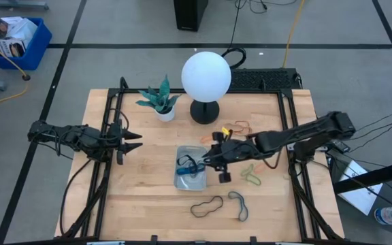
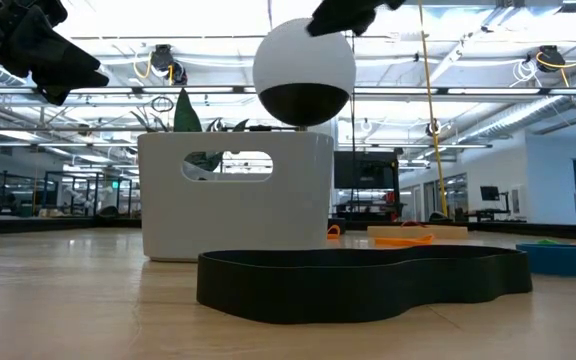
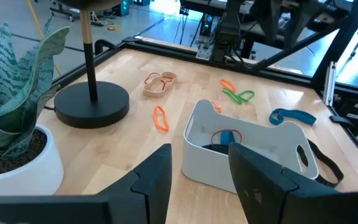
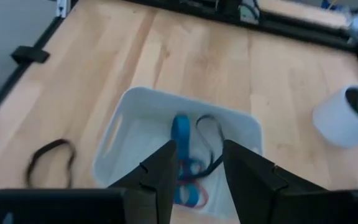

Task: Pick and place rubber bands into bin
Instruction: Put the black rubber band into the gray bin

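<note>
The bin (image 1: 190, 178), a small pale tray, stands mid-table. A blue rubber band (image 4: 180, 134), a black one (image 4: 211, 142) and a red one (image 3: 219, 134) lie in it. My right gripper (image 4: 197, 165) hangs open over the bin's right side (image 1: 208, 162), and nothing shows between its fingers. Loose rubber bands lie on the wood: black (image 1: 206, 206), blue (image 1: 239, 205), green (image 1: 251, 175) and orange (image 1: 237, 127). My left gripper (image 1: 133, 141) waits open at the table's left, clear of everything.
A white globe lamp (image 1: 206, 75) on a black base (image 1: 205, 111) and a potted plant (image 1: 162, 103) stand at the table's far side. Black frame rails (image 1: 292, 136) run along both sides of the table. A blue crate (image 1: 17, 42) sits on the floor.
</note>
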Controlling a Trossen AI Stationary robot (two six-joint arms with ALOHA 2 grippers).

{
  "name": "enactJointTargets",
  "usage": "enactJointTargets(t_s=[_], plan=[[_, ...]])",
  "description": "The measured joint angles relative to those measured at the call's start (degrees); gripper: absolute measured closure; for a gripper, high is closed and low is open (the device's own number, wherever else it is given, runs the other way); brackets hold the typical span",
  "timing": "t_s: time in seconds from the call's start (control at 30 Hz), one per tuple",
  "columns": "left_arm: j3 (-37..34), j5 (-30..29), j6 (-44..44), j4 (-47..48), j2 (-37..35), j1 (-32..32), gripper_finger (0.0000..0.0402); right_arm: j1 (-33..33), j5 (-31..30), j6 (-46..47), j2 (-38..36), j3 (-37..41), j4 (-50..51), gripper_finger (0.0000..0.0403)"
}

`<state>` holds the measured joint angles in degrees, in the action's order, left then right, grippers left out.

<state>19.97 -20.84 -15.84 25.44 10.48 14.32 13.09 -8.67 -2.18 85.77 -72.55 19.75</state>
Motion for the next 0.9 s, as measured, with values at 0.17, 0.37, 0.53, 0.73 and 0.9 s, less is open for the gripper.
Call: enactJointTargets(t_s=[0.17,0.37,0.53,0.73,0.9], plan=[[0.00,-0.04,-1.04,-0.01,0.01,-0.01,0.0236,1.34,-0.06,3.17,-1.15,0.00,0.37,0.0268],[0.00,-0.04,-0.91,-0.01,0.01,0.00,0.0236,4.35,-0.04,3.02,-1.15,0.00,0.75,0.0245],[0.00,-0.07,-1.04,0.00,0.00,-0.01,0.0236,7.11,-0.05,7.20,-1.13,0.00,3.21,0.0199],[0.00,-0.07,-1.08,0.00,0.01,0.00,0.0236,10.03,-0.03,14.31,-1.13,2.83,-4.93,0.0155],[0.00,-0.09,-1.08,0.01,0.02,0.01,0.0236,13.79,-0.79,12.23,-1.13,7.65,-11.40,0.0145]])
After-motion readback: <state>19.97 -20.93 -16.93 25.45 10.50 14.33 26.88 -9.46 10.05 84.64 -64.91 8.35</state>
